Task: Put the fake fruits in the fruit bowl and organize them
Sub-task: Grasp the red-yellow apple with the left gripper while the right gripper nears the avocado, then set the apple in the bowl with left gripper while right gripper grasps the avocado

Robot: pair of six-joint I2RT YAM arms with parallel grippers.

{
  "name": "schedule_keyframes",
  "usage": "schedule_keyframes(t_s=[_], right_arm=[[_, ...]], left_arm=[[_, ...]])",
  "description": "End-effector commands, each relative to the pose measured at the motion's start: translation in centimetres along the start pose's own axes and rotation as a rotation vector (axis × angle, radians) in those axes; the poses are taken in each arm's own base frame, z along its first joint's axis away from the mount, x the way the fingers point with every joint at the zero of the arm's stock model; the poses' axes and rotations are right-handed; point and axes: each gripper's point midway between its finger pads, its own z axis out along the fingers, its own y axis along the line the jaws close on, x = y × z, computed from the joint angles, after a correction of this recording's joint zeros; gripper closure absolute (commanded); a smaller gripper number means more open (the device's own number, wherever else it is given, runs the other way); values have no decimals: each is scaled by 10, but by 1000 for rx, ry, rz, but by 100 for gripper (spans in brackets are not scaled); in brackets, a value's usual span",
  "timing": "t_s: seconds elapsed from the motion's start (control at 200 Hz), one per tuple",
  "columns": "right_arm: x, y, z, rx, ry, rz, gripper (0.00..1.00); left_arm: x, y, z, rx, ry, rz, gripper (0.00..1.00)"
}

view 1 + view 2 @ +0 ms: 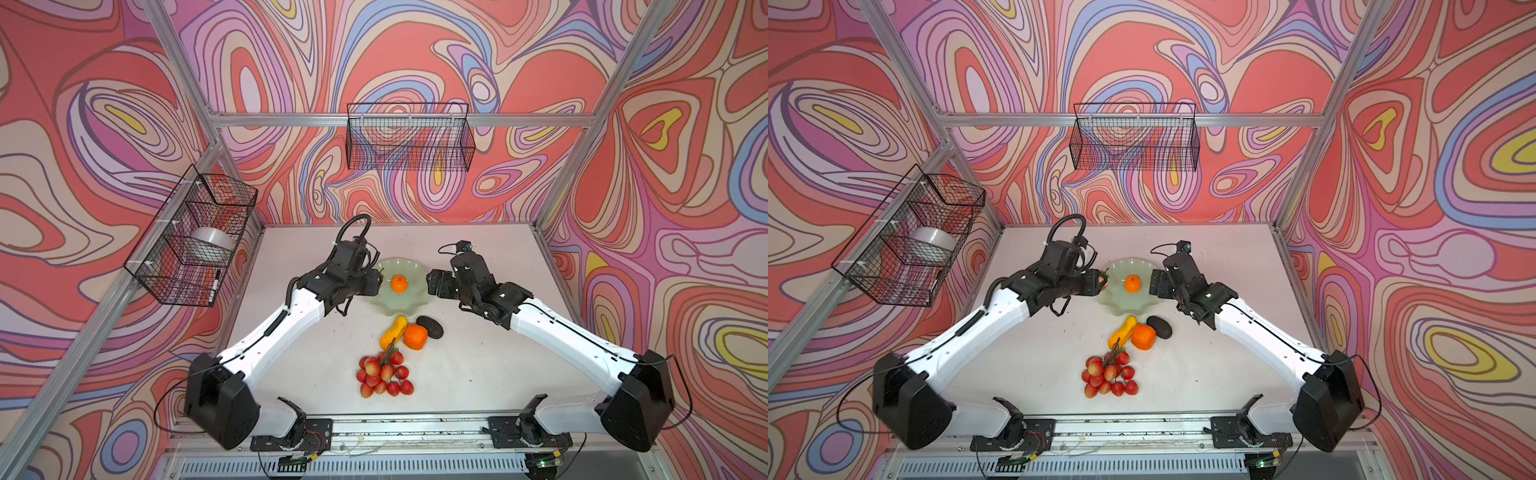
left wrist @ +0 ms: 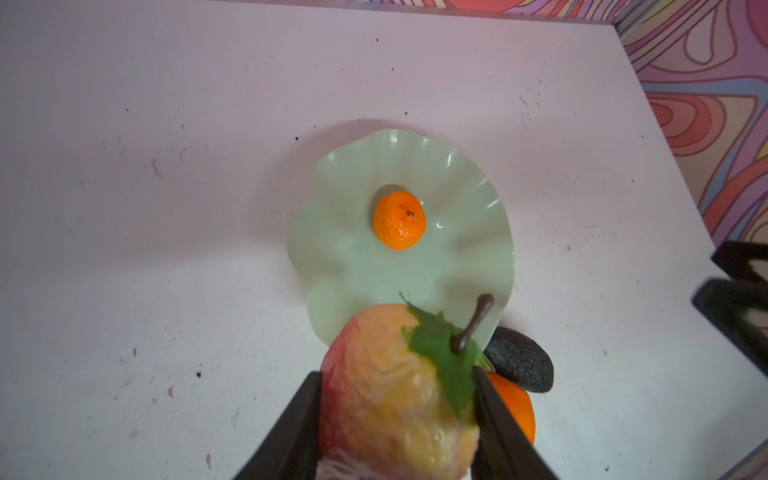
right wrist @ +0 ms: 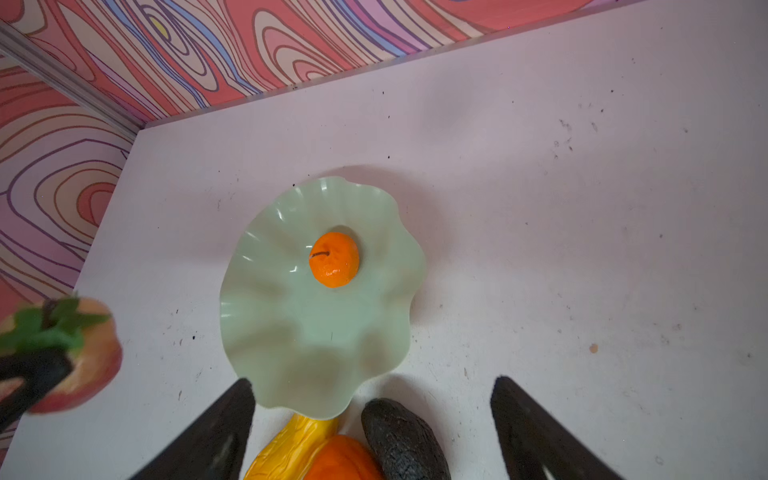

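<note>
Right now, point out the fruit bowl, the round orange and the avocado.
fruit bowl [image 3: 266,316]: right wrist view, bare inner wall.
round orange [image 2: 400,220]: left wrist view, middle of peel.
avocado [image 1: 430,327]: a top view, dark upper side.

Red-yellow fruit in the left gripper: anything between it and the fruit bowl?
Nothing visible. The left gripper holds the red-yellow fruit at the fruit bowl rim. The round orange sits near the bowl's middle, with bare dish beside it.

Found no legible text, label, brand, number or sign on anything in any of the views.
</note>
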Motion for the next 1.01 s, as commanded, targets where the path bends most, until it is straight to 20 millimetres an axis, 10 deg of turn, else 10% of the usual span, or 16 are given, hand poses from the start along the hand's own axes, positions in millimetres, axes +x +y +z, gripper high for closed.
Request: schedule_keyframes(t_s=[0.0,0.235,0.551,0.806,1.001], right_arm=[[32,-12,-5,-2,106,29,9],[93,-22,2,-22,297,32,11],[116,-33,24,9,336,12,12],[122,-37,44,35,338,-3,15],[122,-29,61,18,345,-29,15]], left_arm=[[4,3,44,-57,96,51,53],[9,10,106,-127,199,73,53],[24,10,143,-130,279,34,46],[23,8,141,-123,283,18,24],[-13,-3,104,-96,157,26,20]])
